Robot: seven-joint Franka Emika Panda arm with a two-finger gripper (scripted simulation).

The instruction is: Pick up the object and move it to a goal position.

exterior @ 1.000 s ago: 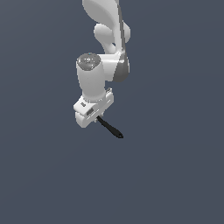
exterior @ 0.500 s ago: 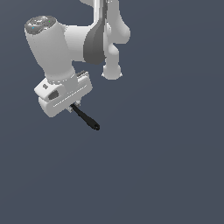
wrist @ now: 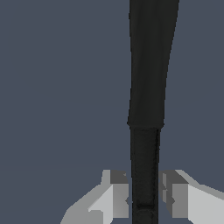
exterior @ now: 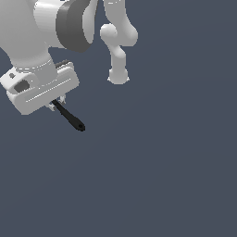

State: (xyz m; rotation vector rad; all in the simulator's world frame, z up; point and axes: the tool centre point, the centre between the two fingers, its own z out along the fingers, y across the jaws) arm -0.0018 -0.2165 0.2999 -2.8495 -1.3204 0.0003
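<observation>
One tool [exterior: 56, 105] clamps the black stick [exterior: 69, 117], whose long axis slants down toward the exterior view's right.

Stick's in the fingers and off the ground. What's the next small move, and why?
Probably keep the gripper shut and carry on translating toward the goal, without opening. The wrist view shows both fingers pressed against the thin end of the black stick, and the exterior view shows it hanging free below the hand, touching nothing. No goal marker is visible, so I can't tell the direction.
</observation>
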